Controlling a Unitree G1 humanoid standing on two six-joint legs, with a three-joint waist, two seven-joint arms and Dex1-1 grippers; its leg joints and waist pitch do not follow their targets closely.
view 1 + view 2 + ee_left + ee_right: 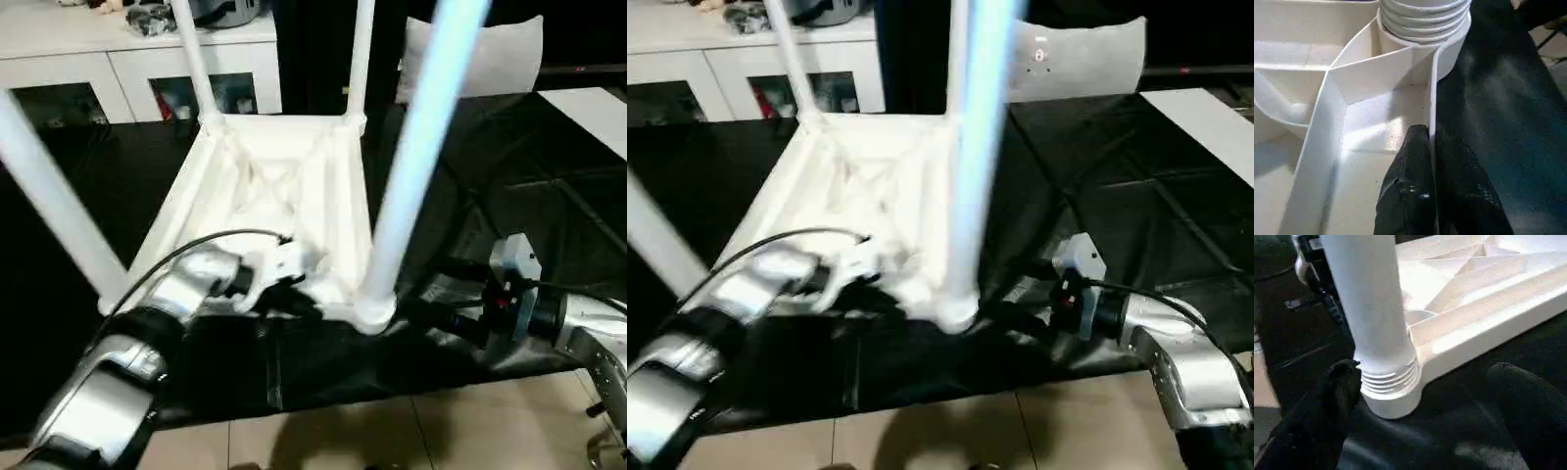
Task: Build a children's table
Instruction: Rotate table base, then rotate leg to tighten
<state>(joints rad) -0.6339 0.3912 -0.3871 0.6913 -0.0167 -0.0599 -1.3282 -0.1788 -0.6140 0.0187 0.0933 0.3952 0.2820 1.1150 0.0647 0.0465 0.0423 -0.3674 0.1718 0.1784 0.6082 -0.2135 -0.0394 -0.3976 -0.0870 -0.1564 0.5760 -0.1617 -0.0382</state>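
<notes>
The white children's table lies upside down on a black cloth, its X-ribbed underside [284, 181] facing up. Its legs stand in the corner sockets: near right [416, 147], near left [49, 196] and two at the far corners [193, 59]. My left gripper [294, 296] is shut on the table's thin near rim [1431, 112], close to the near right socket. My right gripper [1425, 377] is open, with one finger [1337, 391] beside the near right leg's threaded base [1391, 377] and the other off to its far side.
The black cloth [509, 186] spreads to the right of the table. A white cabinet with glass doors [127, 73] stands behind. A white cushion-like shape [495, 59] and a white board edge [598, 108] are at the back right. Tan floor tiles [392, 431] run along the front.
</notes>
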